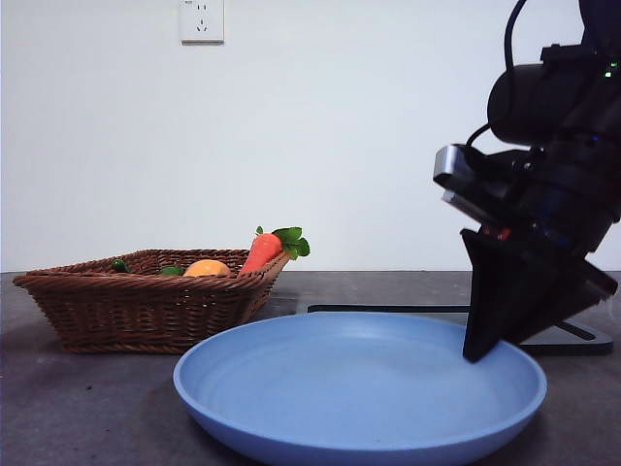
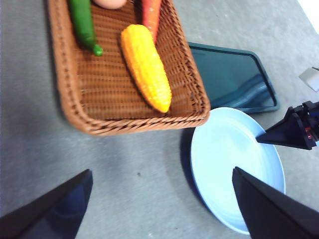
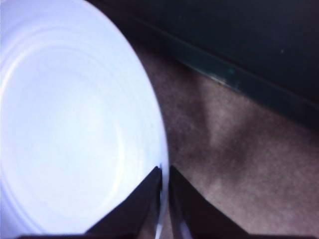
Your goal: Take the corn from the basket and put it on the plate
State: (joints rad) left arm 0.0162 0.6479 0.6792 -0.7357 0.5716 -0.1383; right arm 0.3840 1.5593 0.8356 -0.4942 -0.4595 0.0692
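— Corn [image 2: 145,67]: where is it found?
— Lying in the basket [image 2: 75,89], untouched.
— Grippers?
— The right gripper [image 3: 164,172] is clamped on the plate [image 3: 75,124] rim; the left gripper [image 2: 159,199] is held spread wide, empty.

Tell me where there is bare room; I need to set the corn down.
The plate is bare except its far rim, where the right gripper sits shut. Grey table between basket and left gripper is free. The basket's far end is crowded beyond the corn.
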